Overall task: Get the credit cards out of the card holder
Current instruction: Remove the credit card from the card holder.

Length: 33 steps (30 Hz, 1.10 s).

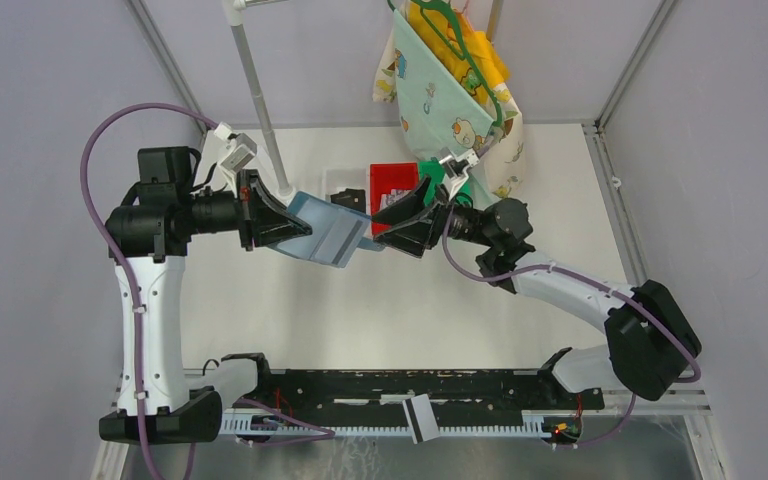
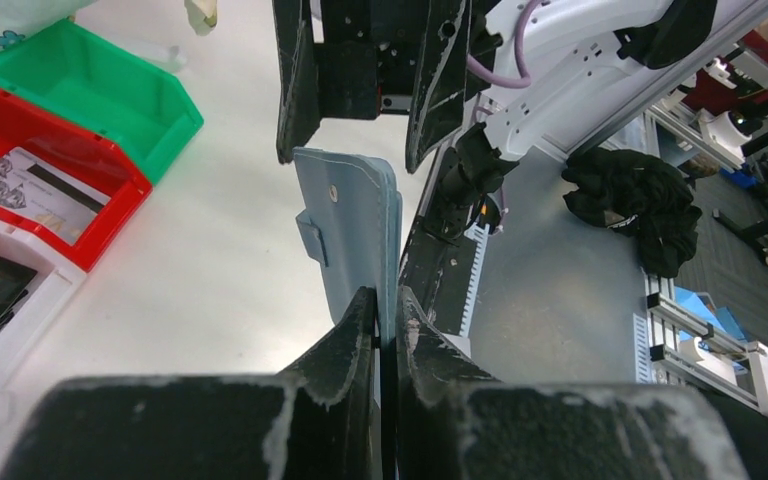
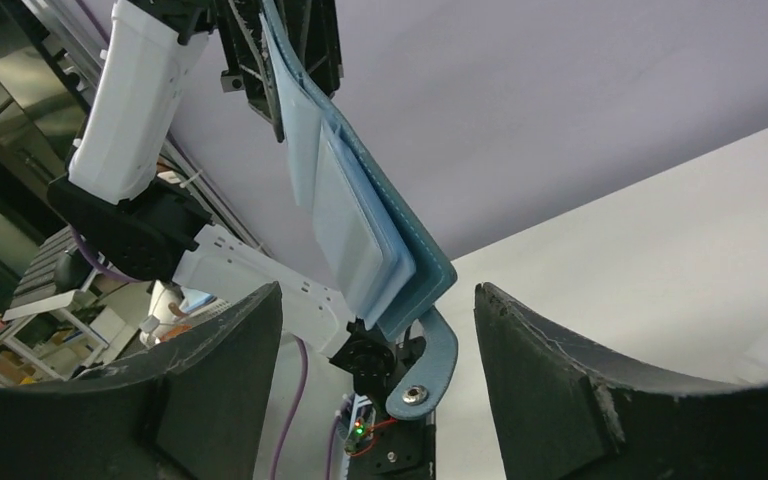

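The white tabletop (image 1: 290, 310) lies below the teal-blue fold-over card holder (image 1: 328, 235), which hangs unfolded in mid-air. Beyond the card holder sits a red plastic bin (image 2: 110, 170). The black left gripper (image 2: 385, 300) pinches the card holder's edge. The black right gripper (image 3: 378, 295) is spread around its free end (clear of both fingers). A pale, dark-striped credit card (image 2: 40, 185) lies in the bin.

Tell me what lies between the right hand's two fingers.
In the right wrist view, the card holder hangs there, its snap tab lowest, touching neither of the open fingers. The left hand grips its other end.
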{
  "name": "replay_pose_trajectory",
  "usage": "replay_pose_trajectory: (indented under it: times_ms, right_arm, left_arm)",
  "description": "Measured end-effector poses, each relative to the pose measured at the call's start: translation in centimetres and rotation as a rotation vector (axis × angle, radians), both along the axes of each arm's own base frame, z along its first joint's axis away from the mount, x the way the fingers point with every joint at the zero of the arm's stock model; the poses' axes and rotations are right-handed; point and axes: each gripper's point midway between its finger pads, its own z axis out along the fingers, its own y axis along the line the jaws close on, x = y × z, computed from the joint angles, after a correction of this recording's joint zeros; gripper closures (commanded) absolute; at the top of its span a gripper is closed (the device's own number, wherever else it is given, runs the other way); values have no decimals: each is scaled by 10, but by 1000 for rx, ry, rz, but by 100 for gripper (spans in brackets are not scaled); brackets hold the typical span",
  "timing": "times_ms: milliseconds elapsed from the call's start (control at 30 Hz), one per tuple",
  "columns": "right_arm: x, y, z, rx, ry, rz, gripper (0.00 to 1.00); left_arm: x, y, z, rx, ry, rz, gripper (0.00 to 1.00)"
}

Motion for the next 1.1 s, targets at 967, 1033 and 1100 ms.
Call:
replay_pose_trajectory:
  times_ms: [967, 1033, 1100]
  right_arm:
    - [-25, 24, 6, 110, 46, 135, 50]
    - [-25, 25, 5, 109, 50, 138, 52]
    - [-25, 25, 6, 112, 50, 139, 53]
  left_arm:
    - [-10, -6, 33, -86, -31, -29, 96]
    - [-10, -6, 34, -87, -37, -30, 96]
    - [-10, -7, 34, -88, -40, -31, 96]
